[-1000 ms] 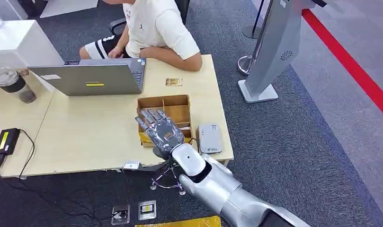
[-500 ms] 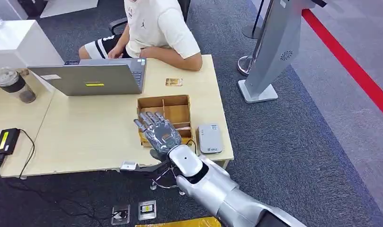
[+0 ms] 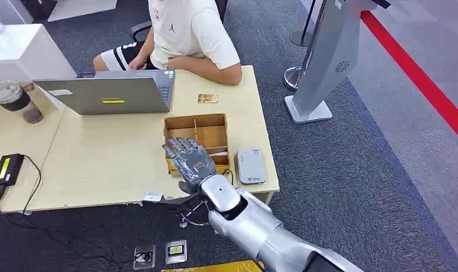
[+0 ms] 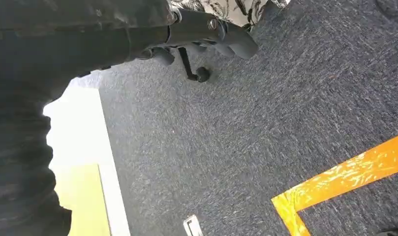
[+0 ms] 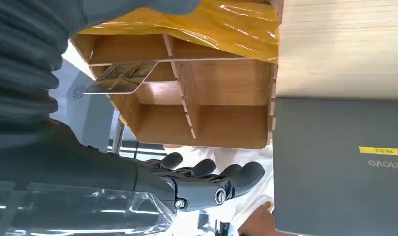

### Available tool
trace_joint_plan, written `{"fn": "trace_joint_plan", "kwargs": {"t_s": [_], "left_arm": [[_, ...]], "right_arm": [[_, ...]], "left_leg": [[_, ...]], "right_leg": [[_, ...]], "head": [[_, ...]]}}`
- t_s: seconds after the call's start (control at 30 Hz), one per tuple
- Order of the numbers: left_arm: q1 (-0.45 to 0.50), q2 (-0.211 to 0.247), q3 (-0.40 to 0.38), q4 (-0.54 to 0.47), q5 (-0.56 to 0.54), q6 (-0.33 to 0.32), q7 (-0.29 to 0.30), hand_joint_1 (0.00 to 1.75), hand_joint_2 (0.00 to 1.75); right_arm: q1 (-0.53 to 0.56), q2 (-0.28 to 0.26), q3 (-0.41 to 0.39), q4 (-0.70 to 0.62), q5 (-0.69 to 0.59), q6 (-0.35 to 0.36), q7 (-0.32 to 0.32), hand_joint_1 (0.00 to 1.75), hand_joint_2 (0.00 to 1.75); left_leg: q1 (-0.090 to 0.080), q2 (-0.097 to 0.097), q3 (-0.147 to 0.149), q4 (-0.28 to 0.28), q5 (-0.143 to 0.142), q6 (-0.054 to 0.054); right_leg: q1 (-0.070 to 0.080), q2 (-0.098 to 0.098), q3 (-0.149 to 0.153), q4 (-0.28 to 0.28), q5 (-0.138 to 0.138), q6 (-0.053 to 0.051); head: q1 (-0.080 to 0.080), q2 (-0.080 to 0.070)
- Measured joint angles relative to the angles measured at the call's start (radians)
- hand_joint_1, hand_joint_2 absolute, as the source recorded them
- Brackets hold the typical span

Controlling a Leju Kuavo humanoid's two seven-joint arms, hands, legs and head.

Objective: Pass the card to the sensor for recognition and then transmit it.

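**Right hand spread over the box**

The right hand [image 3: 191, 160] is held flat above the near edge of the box [image 3: 196, 122], fingers apart, nothing gripped. A card [image 5: 119, 78] is seen leaning in a near compartment of the box. The sensor [image 3: 251, 166] lies on the bench [image 3: 102, 164] just beside the box. Another card [image 3: 208, 98] lies farther off, near a seated person [image 3: 187, 34]. The left hand is open and empty.
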Motion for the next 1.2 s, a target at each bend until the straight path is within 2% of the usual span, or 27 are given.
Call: {"fn": "trace_joint_plan", "kwargs": {"t_s": [0.37,0.53,0.63,1.2], "left_arm": [[0.001,0.0,0.003,0.0,0.0,0.0,0.012,0.0,1.75],[0.001,0.0,0.003,0.0,0.0,0.0,0.013,0.0,1.75],[0.002,0.0,0.003,0.0,-0.001,0.0,0.014,0.0,1.75],[0.002,0.0,0.003,0.0,-0.016,-0.004,0.004,0.0,1.75]], "right_arm": [[-0.006,-0.001,-0.011,0.01,-0.06,-0.017,0.032,0.42,1.75],[-0.008,-0.009,-0.026,0.014,-0.07,-0.028,0.043,0.4,1.75],[-0.009,-0.017,-0.039,0.016,-0.076,-0.035,0.052,0.47,1.75],[-0.013,-0.051,-0.086,0.034,-0.081,-0.049,0.092,0.51,1.75]], "left_leg": [[0.0,0.0,0.0,0.0,0.0,0.0],[0.0,0.0,0.0,0.0,0.0,0.0],[0.0,0.0,0.0,0.0,0.0,0.0],[0.0,0.0,0.0,0.0,0.0,0.0]], "right_leg": [[0.0,0.0,0.0,0.0,0.0,0.0],[0.0,0.0,0.0,0.0,0.0,0.0],[0.0,0.0,0.0,0.0,0.0,0.0],[0.0,0.0,0.0,0.0,0.0,0.0]], "head": [[0.0,0.0],[0.0,0.0],[0.0,0.0],[0.0,0.0]]}}
